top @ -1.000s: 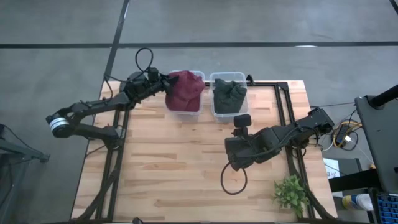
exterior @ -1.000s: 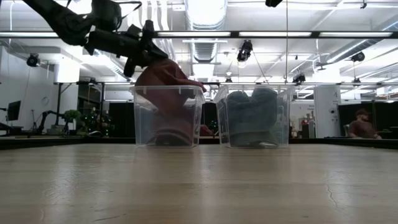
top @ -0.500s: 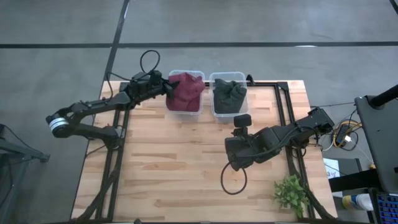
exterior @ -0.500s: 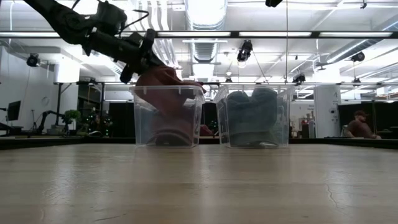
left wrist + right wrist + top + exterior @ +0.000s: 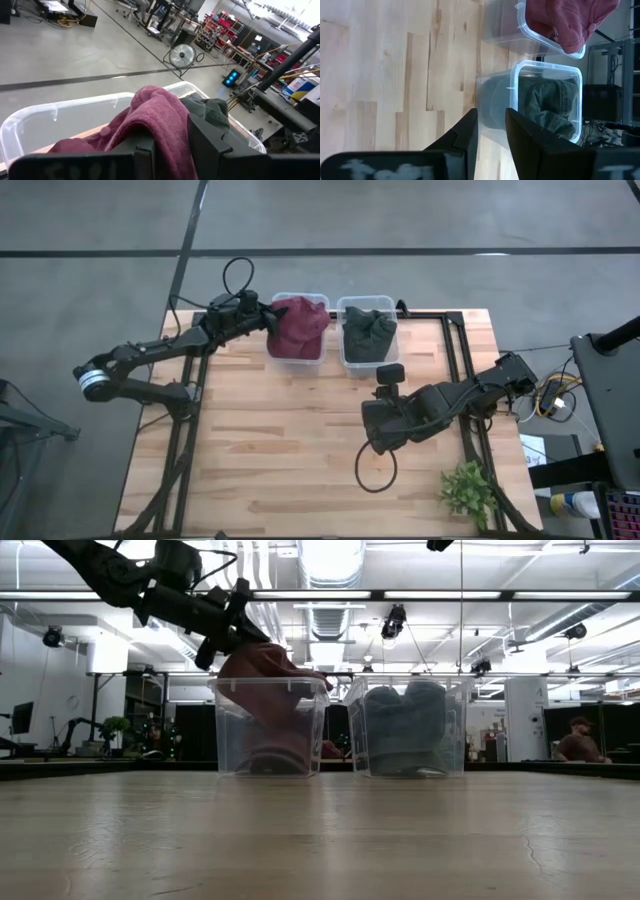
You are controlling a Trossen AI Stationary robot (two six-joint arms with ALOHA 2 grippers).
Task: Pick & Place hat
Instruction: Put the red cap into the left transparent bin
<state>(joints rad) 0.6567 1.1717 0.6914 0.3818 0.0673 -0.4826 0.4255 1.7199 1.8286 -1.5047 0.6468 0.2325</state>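
My left gripper (image 5: pixel 269 320) is above the far-left part of the table, shut on a maroon hat (image 5: pixel 298 327) at the left clear bin (image 5: pixel 322 299). In the low view the hat (image 5: pixel 266 662) mounds above the bin's rim while its lower part sits inside the bin (image 5: pixel 230 730). The right clear bin (image 5: pixel 346 361) holds a dark green hat (image 5: pixel 369 333), which rests inside it. My right gripper (image 5: pixel 388 380) waits part open over the middle of the table, pointing toward the bins. My left gripper pinches a raised fold of the maroon hat (image 5: pixel 167 117) between its two fingers (image 5: pixel 145 150). It comes from the table's left, slanting down over the bin's left rim. The hat's top is held up above the rim; its lower part lies in the bin.
Both bins stand side by side at the table's far edge. A small green plant (image 5: pixel 467 490) sits at the near right corner, and a black cable loop (image 5: pixel 375 470) hangs below the right arm. Bare wood spreads across the near left. A person (image 5: pixel 578 738) sits far off.
My left gripper has sunk a little toward the left bin, still shut on the maroon hat. The hat has come lower and more of it now sits inside the bin. The right arm has kept still.
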